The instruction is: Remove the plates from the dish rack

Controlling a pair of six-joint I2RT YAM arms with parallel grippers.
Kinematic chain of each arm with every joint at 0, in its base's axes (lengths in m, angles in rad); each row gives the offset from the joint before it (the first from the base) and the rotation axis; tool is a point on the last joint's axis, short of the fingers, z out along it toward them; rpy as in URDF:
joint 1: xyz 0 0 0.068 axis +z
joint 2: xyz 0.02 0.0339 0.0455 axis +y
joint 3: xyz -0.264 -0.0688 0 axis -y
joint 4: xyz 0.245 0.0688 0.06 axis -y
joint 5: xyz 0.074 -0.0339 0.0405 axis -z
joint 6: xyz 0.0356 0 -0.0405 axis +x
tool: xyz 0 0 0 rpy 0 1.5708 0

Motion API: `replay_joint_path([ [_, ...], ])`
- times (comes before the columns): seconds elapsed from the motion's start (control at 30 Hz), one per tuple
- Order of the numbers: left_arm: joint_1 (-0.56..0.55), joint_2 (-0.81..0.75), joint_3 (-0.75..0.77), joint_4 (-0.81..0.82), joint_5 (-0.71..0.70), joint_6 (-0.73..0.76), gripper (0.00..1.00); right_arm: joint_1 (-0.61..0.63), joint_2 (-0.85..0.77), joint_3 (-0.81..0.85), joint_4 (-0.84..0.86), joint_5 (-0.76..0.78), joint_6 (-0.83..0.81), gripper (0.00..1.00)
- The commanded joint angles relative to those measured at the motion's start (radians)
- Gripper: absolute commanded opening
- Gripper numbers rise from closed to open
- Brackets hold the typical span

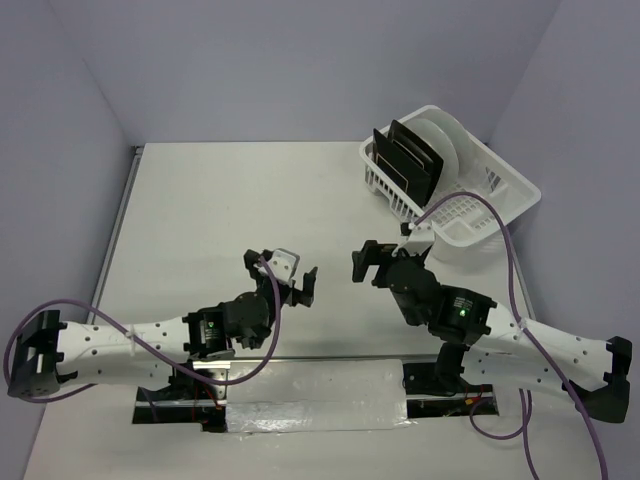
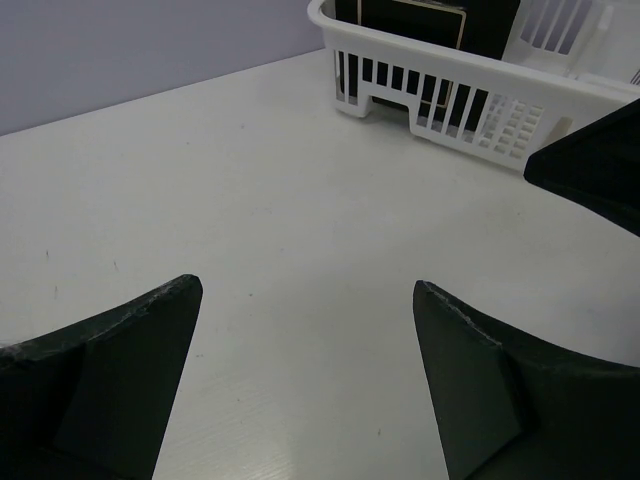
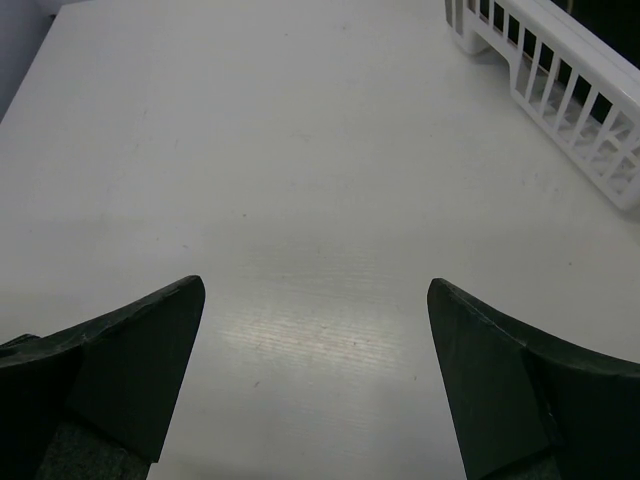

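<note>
Both arms reach in toward the middle, hands spread wide.
The left arm (image 1: 120,345) stretches from the near left toward the centre, and its left hand (image 1: 283,272) points to the far side with its fingers (image 2: 130,370) set well apart. The right arm (image 1: 540,345) comes in from the near right, bent at the elbow. Its right hand (image 1: 390,255) sits just right of the left one, fingers likewise parted; the two hands are near each other without touching.

The top camera looks steeply down from 6 o'clock over the whole tabletop (image 1: 230,200), while both wrist cameras skim low over it past the left end effector (image 2: 308,283) and right end effector (image 3: 316,282), all three catching the dish rack (image 1: 388,188) at 1 o'clock.
</note>
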Motion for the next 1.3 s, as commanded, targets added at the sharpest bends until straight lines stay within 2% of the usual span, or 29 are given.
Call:
replay_joint_path([
  [0.0,-0.006,-0.036,-0.001,0.037,-0.022,-0.005,1.00,0.007,-0.002,0.029,0.066,-0.018,-0.033,1.00],
  [0.13,-0.006,-0.065,-0.007,0.032,-0.026,-0.009,1.00,0.005,0.063,0.121,-0.038,0.011,-0.013,1.00],
  [0.27,-0.006,-0.085,-0.017,0.037,-0.034,-0.011,0.99,0.005,0.145,0.306,-0.154,0.097,0.004,1.00],
  [0.33,-0.006,-0.089,-0.018,0.035,-0.034,-0.015,1.00,0.005,0.185,0.371,-0.113,0.169,-0.076,1.00],
  [0.37,-0.006,-0.091,-0.020,0.037,-0.036,-0.015,1.00,0.005,0.200,0.388,-0.077,0.189,-0.188,1.00],
  [0.43,-0.006,-0.091,-0.021,0.038,-0.043,-0.014,1.00,-0.068,0.260,0.460,-0.026,0.215,-0.258,1.00],
  [0.47,-0.006,-0.089,-0.020,0.035,-0.048,-0.014,1.00,-0.117,0.281,0.493,-0.034,0.177,-0.275,1.00],
  [0.5,-0.006,-0.088,-0.015,0.031,-0.051,-0.017,0.99,-0.231,0.300,0.524,-0.063,0.043,-0.269,0.98],
  [0.53,-0.006,-0.088,-0.012,0.021,-0.052,-0.017,0.99,-0.292,0.333,0.565,-0.060,-0.023,-0.268,0.95],
  [0.57,-0.006,-0.088,-0.009,0.018,-0.051,-0.023,1.00,-0.335,0.344,0.567,-0.039,-0.054,-0.277,0.86],
  [0.6,-0.006,-0.088,-0.009,0.015,-0.049,-0.025,1.00,-0.387,0.355,0.561,0.042,-0.050,-0.329,0.81],
  [0.63,-0.006,-0.088,-0.010,0.020,-0.045,-0.023,1.00,-0.409,0.372,0.532,0.094,-0.024,-0.372,0.73],
  [0.67,-0.006,-0.088,-0.012,0.021,-0.042,-0.023,0.99,-0.432,0.380,0.515,0.154,-0.023,-0.422,0.70],
  [0.73,-0.006,-0.085,-0.012,0.021,-0.045,-0.022,1.00,-0.514,0.395,0.464,0.311,-0.152,-0.571,0.58],
  [0.8,-0.006,-0.076,-0.009,0.023,-0.045,-0.020,1.00,-0.562,0.392,0.402,0.508,-0.275,-0.771,0.61],
  [0.83,-0.008,-0.074,-0.007,0.021,-0.045,-0.020,0.99,-0.609,0.390,0.381,0.532,-0.365,-0.797,0.64],
  [0.93,-0.008,-0.059,0.002,0.015,-0.062,-0.012,0.99,-0.726,0.417,0.461,0.446,-0.464,-0.785,0.64],
  [1.0,-0.008,-0.054,0.013,-0.003,-0.091,-0.012,0.99,-0.813,0.403,0.463,0.437,-0.587,-0.733,0.65],
  [1.03,-0.006,-0.056,0.014,-0.005,-0.097,-0.012,0.99,-0.814,0.401,0.468,0.429,-0.634,-0.710,0.66],
  [1.07,-0.008,-0.057,0.016,-0.006,-0.089,-0.022,0.99,-0.872,0.401,0.477,0.417,-0.736,-0.691,0.66],
  [1.17,-0.008,-0.059,0.010,0.006,-0.005,-0.031,0.99,-0.926,0.430,0.534,0.324,-0.867,-0.683,0.71],
  [1.27,-0.008,-0.043,0.025,-0.011,-0.032,-0.029,0.99,-0.934,0.469,0.584,0.261,-0.917,-0.751,0.77],
])
